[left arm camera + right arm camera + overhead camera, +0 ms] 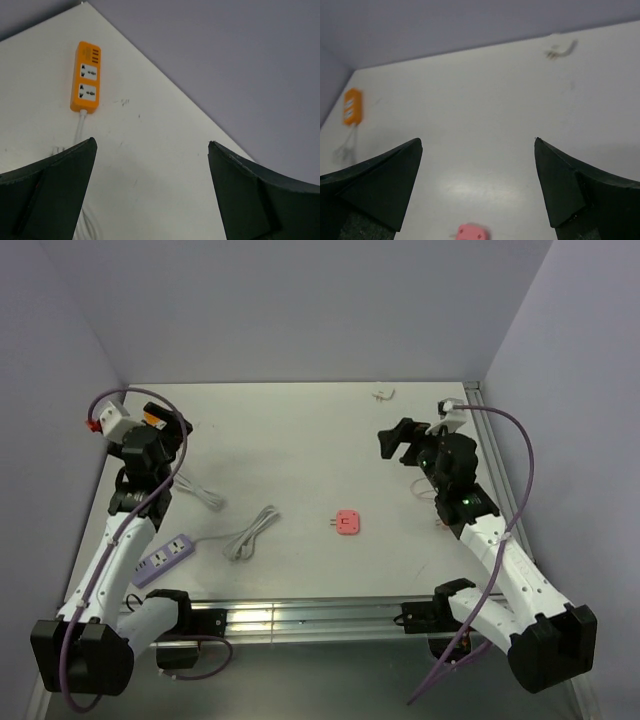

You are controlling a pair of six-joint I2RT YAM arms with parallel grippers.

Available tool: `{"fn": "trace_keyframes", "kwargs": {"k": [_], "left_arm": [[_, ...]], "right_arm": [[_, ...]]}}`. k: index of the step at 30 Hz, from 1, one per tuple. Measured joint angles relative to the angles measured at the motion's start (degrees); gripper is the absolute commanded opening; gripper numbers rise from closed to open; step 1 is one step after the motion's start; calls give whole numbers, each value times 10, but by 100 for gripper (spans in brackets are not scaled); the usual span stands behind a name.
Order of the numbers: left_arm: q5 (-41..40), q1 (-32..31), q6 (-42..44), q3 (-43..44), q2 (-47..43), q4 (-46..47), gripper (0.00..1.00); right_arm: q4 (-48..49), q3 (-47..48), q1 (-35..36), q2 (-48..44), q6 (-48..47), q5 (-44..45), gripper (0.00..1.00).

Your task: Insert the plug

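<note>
The plug [348, 523] is a small salmon-pink block lying flat on the white table, right of centre, its two prongs pointing left. It also shows at the bottom edge of the right wrist view [470, 233], blurred. My right gripper [393, 442] is open and empty, held above the table behind and to the right of the plug; its jaws [477, 142] stand wide apart. My left gripper [172, 426] is open and empty at the far left; its jaws [152, 145] stand wide apart over bare table.
An orange power strip [87, 82] lies near the back left wall, also in the right wrist view [352, 106]. A lilac power strip [165, 558] lies at the front left with a coiled white cord [250, 533]. A small white piece [383, 394] sits at the back.
</note>
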Motion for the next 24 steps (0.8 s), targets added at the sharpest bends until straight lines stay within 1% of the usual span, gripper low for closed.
{"fn": "trace_keyframes", "kwargs": {"k": [3,5,7,10,13,17,20,22,24], "left_arm": [[28,0,-17,51,17,-90,100],[71,2,-17,78,29,-141,99],[137,7,-9,83,33,-162,100],[219,11,-2,76,27,-173,99],[294,11,6,56,-1,-173,100],[383,11,7,42,-32,-169,99],[450,7,6,29,-43,-150,99],[475,-17,5,27,-37,-147,99],[480,-63,6,27,-23,-145,99]], "right_arm": [[-63,13,0,10,53,-103,100],[-108,30,1,37,89,-154,100],[-154,50,3,75,111,-192,100],[-220,67,10,122,122,-219,98],[-271,67,31,148,131,-209,96],[-334,85,96,177,150,-155,95],[-360,107,138,189,159,-124,95],[-364,110,153,179,165,-106,95],[-380,111,153,156,171,-80,96]]}}
